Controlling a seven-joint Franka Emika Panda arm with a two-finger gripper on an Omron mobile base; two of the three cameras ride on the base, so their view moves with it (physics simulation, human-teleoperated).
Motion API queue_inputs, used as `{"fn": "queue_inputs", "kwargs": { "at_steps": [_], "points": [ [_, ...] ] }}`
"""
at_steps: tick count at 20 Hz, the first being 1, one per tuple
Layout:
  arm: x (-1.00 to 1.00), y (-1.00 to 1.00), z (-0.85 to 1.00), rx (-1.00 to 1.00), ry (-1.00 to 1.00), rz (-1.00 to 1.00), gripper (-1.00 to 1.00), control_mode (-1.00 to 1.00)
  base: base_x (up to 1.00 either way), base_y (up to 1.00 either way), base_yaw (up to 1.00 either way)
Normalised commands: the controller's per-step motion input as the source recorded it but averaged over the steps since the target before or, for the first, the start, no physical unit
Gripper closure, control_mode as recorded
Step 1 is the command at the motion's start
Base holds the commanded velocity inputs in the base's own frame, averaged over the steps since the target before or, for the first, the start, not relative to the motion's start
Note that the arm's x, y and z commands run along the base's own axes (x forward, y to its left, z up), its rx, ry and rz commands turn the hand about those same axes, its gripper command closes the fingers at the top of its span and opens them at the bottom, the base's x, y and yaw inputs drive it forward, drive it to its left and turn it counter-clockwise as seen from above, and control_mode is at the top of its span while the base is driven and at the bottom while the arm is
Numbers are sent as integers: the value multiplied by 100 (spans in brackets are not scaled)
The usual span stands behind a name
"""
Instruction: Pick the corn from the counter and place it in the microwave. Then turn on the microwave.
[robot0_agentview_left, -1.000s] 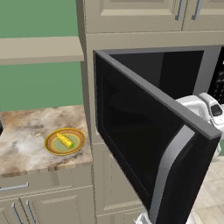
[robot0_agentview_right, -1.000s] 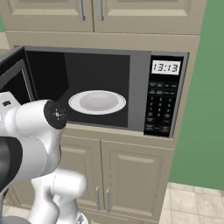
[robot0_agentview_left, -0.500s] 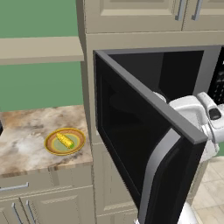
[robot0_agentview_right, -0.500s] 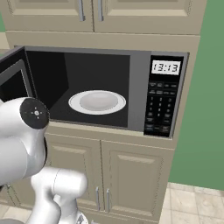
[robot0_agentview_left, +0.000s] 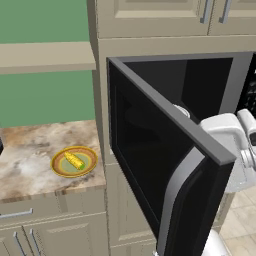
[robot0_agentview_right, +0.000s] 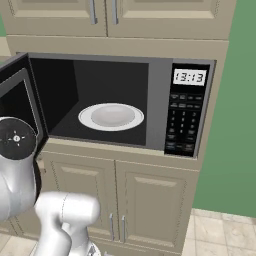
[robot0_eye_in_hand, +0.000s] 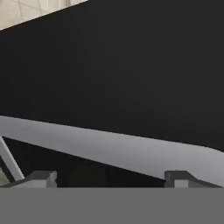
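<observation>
Microwave display reads 13:13 in dark digits on a pale screen; button panel below it has small pale labels, too small to read. Black boxy shell, dark matte cavity, round white glossy turntable inside, nothing on it. Door swung wide open, dark glass face, long curved silver handle along its free edge. Corn is a short yellow cob with a green tip, lying on a round green plate with a yellow rim, on the marbled beige-brown stone desk left of the microwave, well apart from the open cavity. Beige panelled cabinets above and below, thin metal pulls. Plain tan shelf on the green wall. Tool is released, two dark grey fingertips spread wide with nothing between them, facing the dark door glass and the silver handle bar just ahead. White arm sits behind the door's edge.
</observation>
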Motion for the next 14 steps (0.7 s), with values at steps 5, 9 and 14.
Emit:
{"fn": "queue_inputs", "kwargs": {
  "at_steps": [5, 9, 14],
  "points": [
    [-19, -14, -17, 0, -1, -9, -100, -100, 0, 0, 0],
    [-2, -38, -16, 2, 0, -7, -100, -100, 0, 0, 0],
    [-2, -38, -12, 5, 0, -7, -100, -100, 0, 0, 0]
  ]
}}
